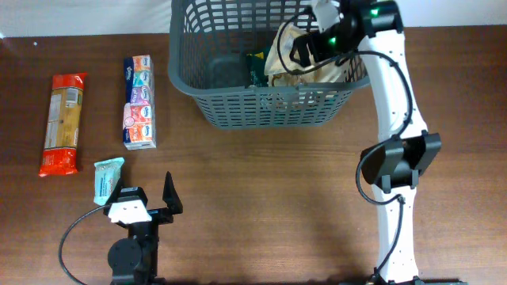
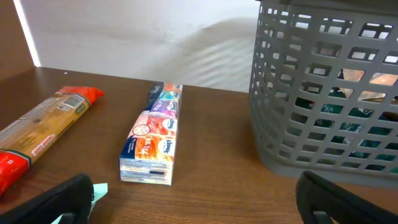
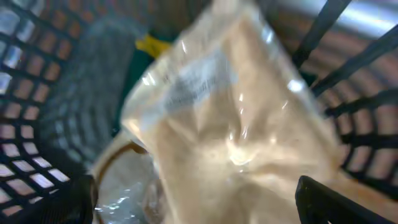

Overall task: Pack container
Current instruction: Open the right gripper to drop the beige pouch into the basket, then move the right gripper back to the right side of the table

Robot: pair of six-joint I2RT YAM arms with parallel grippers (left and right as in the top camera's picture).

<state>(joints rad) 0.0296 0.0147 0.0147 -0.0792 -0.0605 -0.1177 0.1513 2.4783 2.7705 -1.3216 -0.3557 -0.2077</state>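
The dark grey lattice container [image 1: 261, 109] is sitting at the far side of the desk [image 1: 277, 198], right of centre. The right arm is reaching over its right end. The right fingers [image 3: 339, 200] are standing wide apart and gripping nothing. A clear bag of beige contents [image 3: 230, 137] is showing blurred just beneath them, inside the container near a green packet [image 1: 255, 67]. The left fingers [image 2: 348, 200] are also spread wide and empty, low at the near-left beside a small teal packet [image 1: 107, 178]. A tissue multipack [image 1: 140, 101] and a red-ended pasta packet [image 1: 63, 123] are lying left of the container, apart from it.
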